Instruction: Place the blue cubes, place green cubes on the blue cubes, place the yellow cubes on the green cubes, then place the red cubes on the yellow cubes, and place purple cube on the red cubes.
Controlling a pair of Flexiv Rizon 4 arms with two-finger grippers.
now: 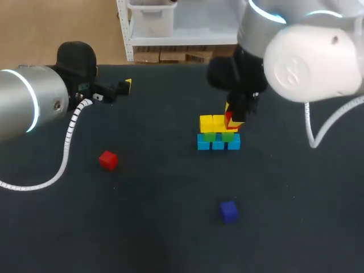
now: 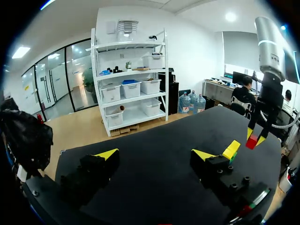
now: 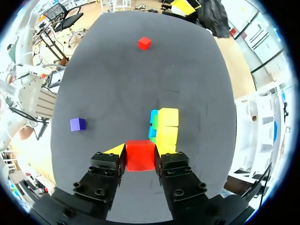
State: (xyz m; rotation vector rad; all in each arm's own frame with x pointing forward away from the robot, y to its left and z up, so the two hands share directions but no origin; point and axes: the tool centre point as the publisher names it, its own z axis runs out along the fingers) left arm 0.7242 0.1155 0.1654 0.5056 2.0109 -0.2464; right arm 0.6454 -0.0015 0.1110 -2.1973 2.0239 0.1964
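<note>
1. Red cube (image 3: 140,157) is clamped between both fingers of the right gripper (image 3: 140,150). It hangs over the end of the yellow cubes (image 3: 168,125) nearest the gripper. Whether it touches them yet, I cannot tell.
2. The call here: this is the first red going onto the yellow layer. Square its faces to the yellow cube underneath and come straight down. Let go only once it sits flat.
3. One finger runs just beside the neighbouring yellow cube, so spread the fingers only a little and lift straight up. A sideways drag could skew the whole tower, including the green cubes (image 1: 209,136) and blue cubes (image 1: 218,144) underneath.
4. Left gripper (image 2: 155,157) is spread wide and empty, parked at the table's far left, well apart from the tower. No clash looks likely there.
5. Room to move: the tower stands mid-table with bare table (image 1: 170,244) on every side.
6. The second red cube (image 1: 108,160) lies out to the left and the purple cube (image 1: 228,210) on the near side. Both are well clear of the tower and well in from the edges, so either looks easy to reach.
</note>
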